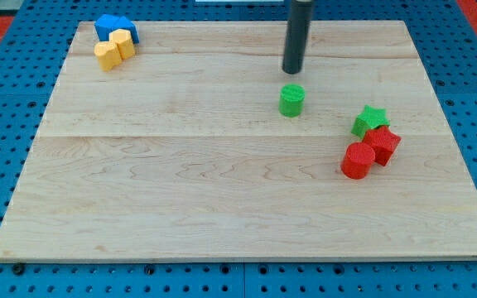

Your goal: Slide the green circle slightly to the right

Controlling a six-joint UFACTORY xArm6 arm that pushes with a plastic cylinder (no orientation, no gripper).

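The green circle [291, 100] stands on the wooden board [180, 182], a little right of centre in the upper half. My tip [293, 71] is just above the green circle toward the view's top, a small gap apart from it. The dark rod rises straight up out of the view's top edge.
A green star [370, 120], a red star-like block [383, 143] and a red circle [357, 161] cluster at the right. At the top left, blue blocks [114, 27] touch two yellow blocks [114, 48]. Blue pegboard [7, 165] surrounds the board.
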